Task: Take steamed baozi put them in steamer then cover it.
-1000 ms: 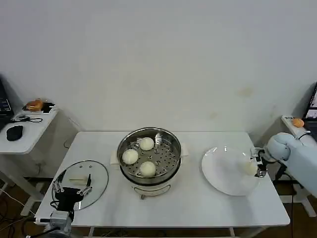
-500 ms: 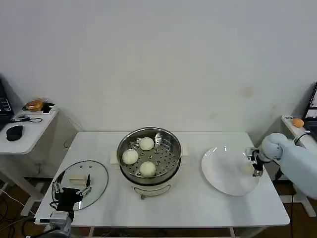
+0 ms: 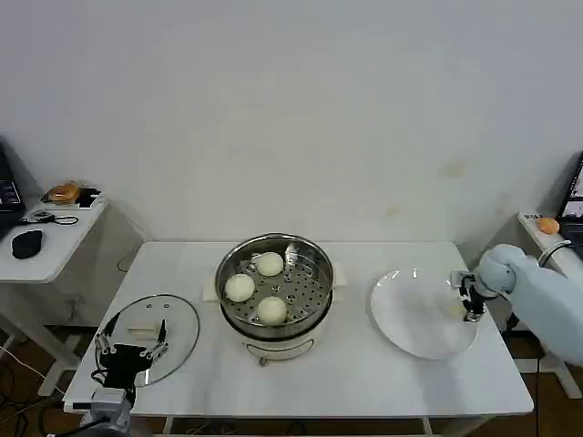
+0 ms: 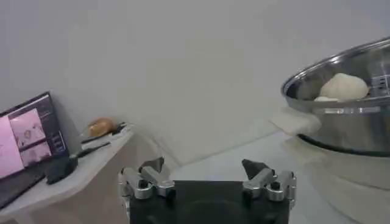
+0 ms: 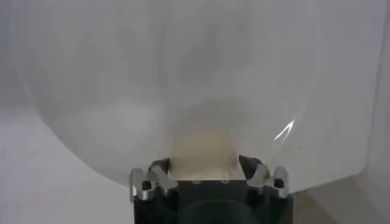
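Last baozi on the plate
Right claw point(image 5: 207, 176) pinches the baozi point(image 5: 204, 146); lift gently, straight up, toward the steamer point(image 3: 273, 287).

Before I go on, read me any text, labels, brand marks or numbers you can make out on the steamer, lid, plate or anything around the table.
No readable text.
Steamer: bare steel, no visible mark.
Glass lid: no label visible.
White plate: plain.
Monitor on the side desk: pink pictures and dark panels, any writing too small to read.
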